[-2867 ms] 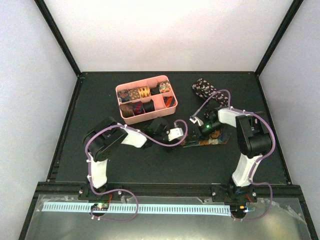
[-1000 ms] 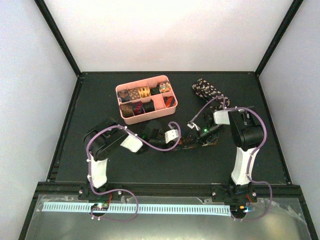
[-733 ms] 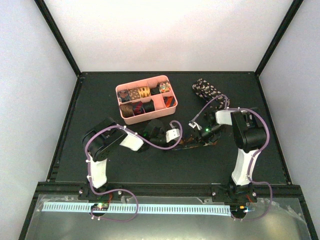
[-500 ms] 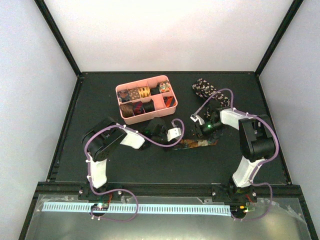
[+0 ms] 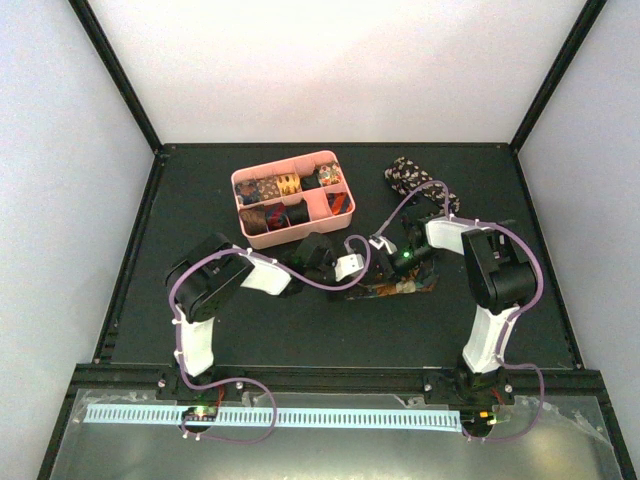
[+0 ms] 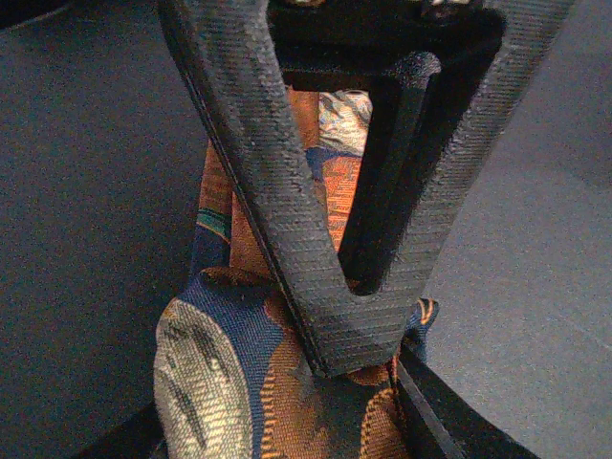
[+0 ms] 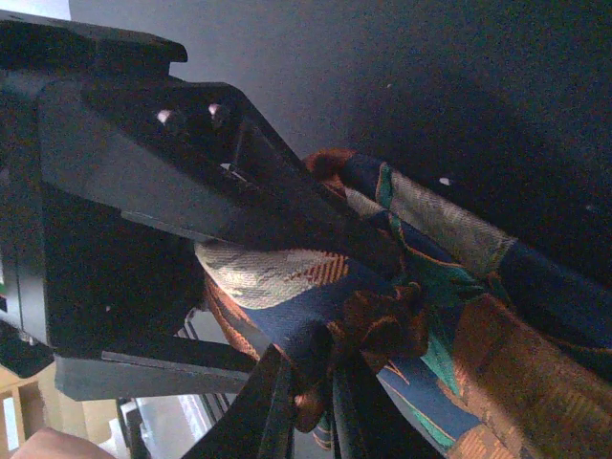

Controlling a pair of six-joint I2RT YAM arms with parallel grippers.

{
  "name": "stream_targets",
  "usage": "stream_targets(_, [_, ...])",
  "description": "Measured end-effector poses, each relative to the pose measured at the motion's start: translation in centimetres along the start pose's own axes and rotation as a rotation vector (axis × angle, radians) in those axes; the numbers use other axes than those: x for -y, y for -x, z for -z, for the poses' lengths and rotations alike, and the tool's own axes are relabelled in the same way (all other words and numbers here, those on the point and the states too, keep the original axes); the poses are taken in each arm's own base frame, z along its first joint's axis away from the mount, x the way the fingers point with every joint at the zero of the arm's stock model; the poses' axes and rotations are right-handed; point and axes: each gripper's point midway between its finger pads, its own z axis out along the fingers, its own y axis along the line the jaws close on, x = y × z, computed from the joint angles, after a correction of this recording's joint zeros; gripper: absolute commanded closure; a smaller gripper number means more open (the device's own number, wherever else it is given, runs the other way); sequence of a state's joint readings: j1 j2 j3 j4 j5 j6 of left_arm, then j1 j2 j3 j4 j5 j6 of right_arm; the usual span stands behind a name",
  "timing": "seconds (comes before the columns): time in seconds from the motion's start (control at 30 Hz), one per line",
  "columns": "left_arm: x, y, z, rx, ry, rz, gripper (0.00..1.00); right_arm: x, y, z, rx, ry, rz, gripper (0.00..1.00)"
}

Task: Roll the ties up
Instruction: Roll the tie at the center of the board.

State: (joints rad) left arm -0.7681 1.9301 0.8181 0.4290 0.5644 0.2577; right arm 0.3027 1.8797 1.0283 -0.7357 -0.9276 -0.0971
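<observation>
A patterned tie (image 5: 400,284) in blue, orange and brown lies on the black mat between my arms. My left gripper (image 5: 368,272) is at its left end; in the left wrist view the left gripper (image 6: 356,356) has its fingers closed together on the tie (image 6: 239,402). My right gripper (image 5: 392,268) meets it from the right. In the right wrist view the right gripper (image 7: 311,406) pinches a fold of the tie (image 7: 421,287) between narrow jaws. A black speckled tie (image 5: 412,178) lies at the back right.
A pink divided tray (image 5: 344,212) holding several rolled ties stands at the back left of the mat. Purple cables loop over both arms. The mat's black frame runs along the edges.
The right gripper has moved left along the tie towards the left gripper, after swinging back and forth. The two grippers now stand close together.
</observation>
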Motion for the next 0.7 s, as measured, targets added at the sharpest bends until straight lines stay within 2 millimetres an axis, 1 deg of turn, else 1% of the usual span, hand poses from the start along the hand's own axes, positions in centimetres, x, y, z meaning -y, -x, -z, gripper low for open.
stream_targets(0.03, [0.0,0.0,0.0,-0.001,-0.001,0.000,0.55,0.0,0.0,0.0,-0.001,0.000,-0.001,0.98])
stream_targets(0.07, [0.0,0.0,0.0,0.000,0.000,0.000,0.51,0.0,0.0,0.0,-0.001,-0.001,0.000,0.98])
stream_targets(0.17, [-0.3,-0.1,0.1,-0.004,0.014,0.007,0.30,0.1,-0.1,0.0,-0.004,-0.001,-0.003,0.98])
stream_targets(0.2, [-0.4,-0.5,0.1,-0.010,0.018,0.011,0.26,0.1,-0.1,0.0,-0.003,-0.001,-0.004,0.98])
stream_targets(0.27, [-0.4,-1.3,0.5,-0.009,0.021,0.026,0.20,0.3,-0.1,0.2,-0.002,-0.002,-0.010,0.98])
stream_targets(0.43, [-0.7,-2.1,2.0,0.031,0.047,0.029,0.14,1.1,-0.3,0.6,0.001,-0.002,-0.043,0.98])
stream_targets(0.53, [-0.6,-2.1,2.3,0.057,0.054,0.024,0.12,1.5,-0.3,0.8,-0.004,-0.001,-0.064,0.99])
stream_targets(0.7, [-1.0,-0.2,2.4,0.147,0.070,-0.007,0.11,1.8,-0.4,0.8,-0.025,0.004,-0.100,0.98])
